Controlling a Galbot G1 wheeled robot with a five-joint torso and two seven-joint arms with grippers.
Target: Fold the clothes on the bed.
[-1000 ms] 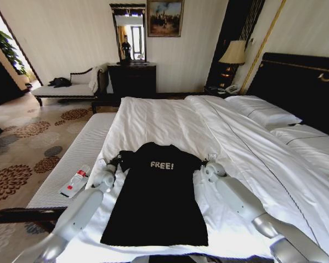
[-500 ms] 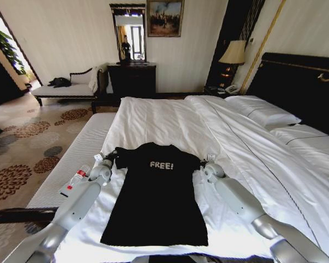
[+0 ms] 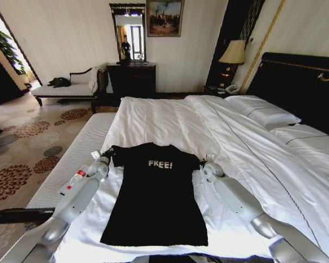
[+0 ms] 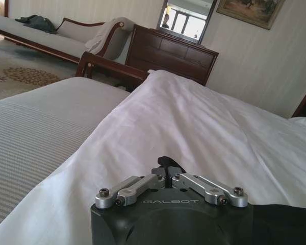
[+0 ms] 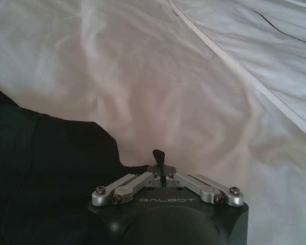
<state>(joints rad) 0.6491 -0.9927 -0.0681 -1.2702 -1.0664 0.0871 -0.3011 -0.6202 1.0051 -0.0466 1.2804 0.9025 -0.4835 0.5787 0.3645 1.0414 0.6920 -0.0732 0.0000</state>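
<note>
The clothes are one black T-shirt with white "FREE!" lettering, lying flat, collar away from me, on the white duvet of the bed. My left gripper is shut on the shirt's left sleeve, which is drawn out sideways. In the left wrist view the gripper has its fingers pressed together over the duvet, with black cloth beside it. My right gripper is shut at the right sleeve. In the right wrist view the gripper pinches the edge of the black fabric.
A grey striped bench runs along the bed's left side with a red-and-white packet on it. Pillows and the dark headboard are to the right. A chaise, dresser and lamp stand by the far wall.
My left gripper has moved outward to the left and a little farther away, pulling the left sleeve from tucked in to spread flat. The right arm has hardly moved.
</note>
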